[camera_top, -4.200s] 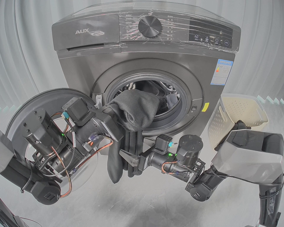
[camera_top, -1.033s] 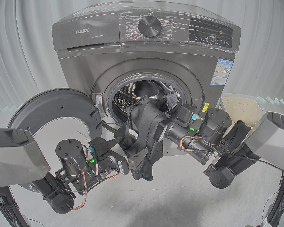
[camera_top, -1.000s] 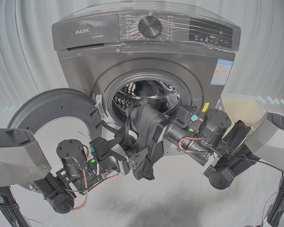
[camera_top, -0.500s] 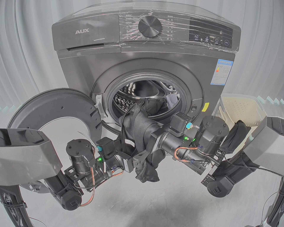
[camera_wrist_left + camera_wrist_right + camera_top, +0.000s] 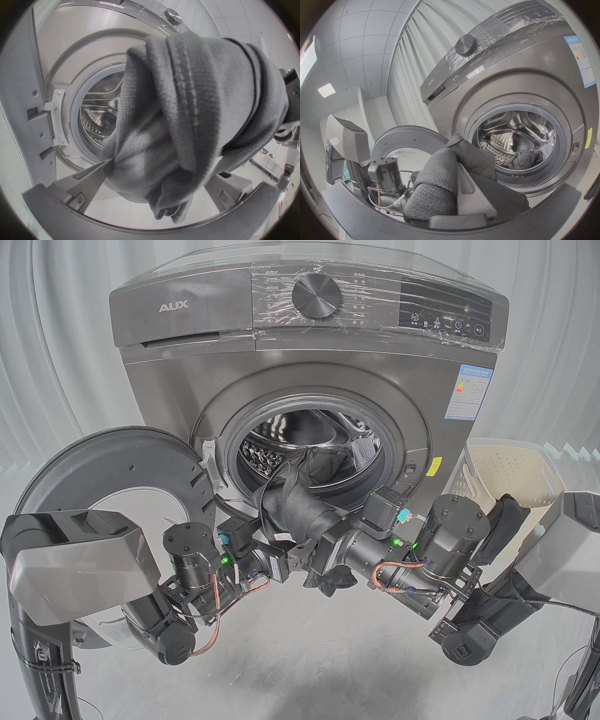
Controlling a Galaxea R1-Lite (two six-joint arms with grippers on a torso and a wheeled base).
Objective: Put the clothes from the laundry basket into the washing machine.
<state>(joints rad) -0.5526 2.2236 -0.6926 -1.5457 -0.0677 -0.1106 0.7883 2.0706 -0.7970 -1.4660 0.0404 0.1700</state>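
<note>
The left arm has come down and the right arm has risen, so the dark garment (image 5: 292, 507) bunches on the washing machine's (image 5: 187, 384) door lip, half inside, clamped by the right gripper (image 5: 326, 539) and propped by the wide-spread left gripper (image 5: 297, 557).
</note>
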